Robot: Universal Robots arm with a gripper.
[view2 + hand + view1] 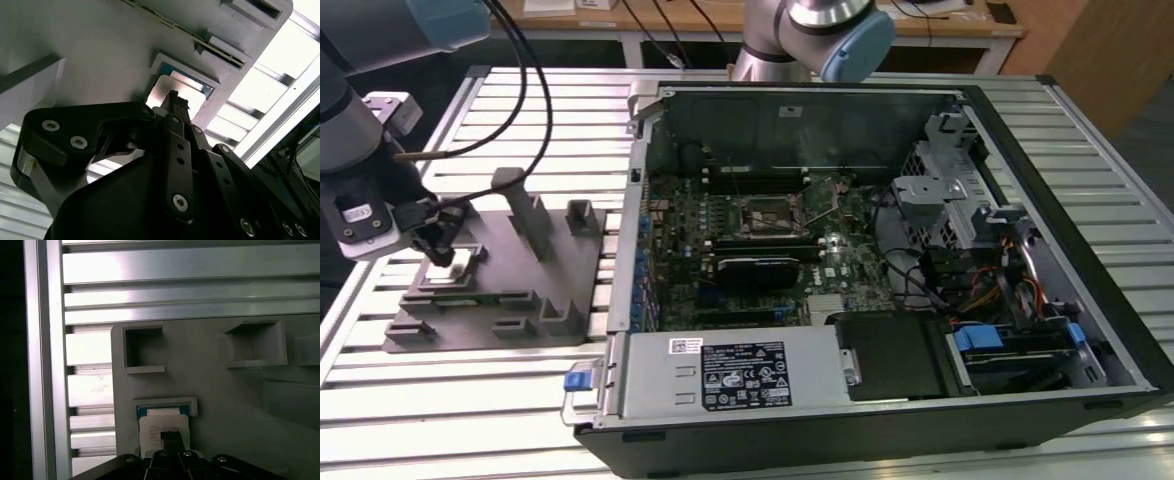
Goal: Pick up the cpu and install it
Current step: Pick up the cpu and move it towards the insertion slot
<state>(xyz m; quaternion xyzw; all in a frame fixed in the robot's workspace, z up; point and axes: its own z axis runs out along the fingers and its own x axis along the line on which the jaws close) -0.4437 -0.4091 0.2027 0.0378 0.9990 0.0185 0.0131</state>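
The cpu (162, 421) is a small pale square chip lying flat in a shallow framed recess of the grey fixture block (215, 390). In the second wrist view the cpu (182, 90) shines just beyond the black fingers. My gripper (170, 438) stands directly over the chip's middle, its fingertips drawn together into one narrow tip. I cannot tell whether the tip touches the chip. In the exterior view the gripper (438, 240) hangs over the left part of the fixture block (494, 295), with the cpu (451, 263) just beneath it.
The open computer case (1067, 200) lies to the exterior view's right of the fixture, with the motherboard's square socket (765, 212) near its middle. Upright posts (531, 210) rise from the fixture close to the gripper. A second arm (827, 30) stands behind the case on the slatted aluminium table (520, 110).
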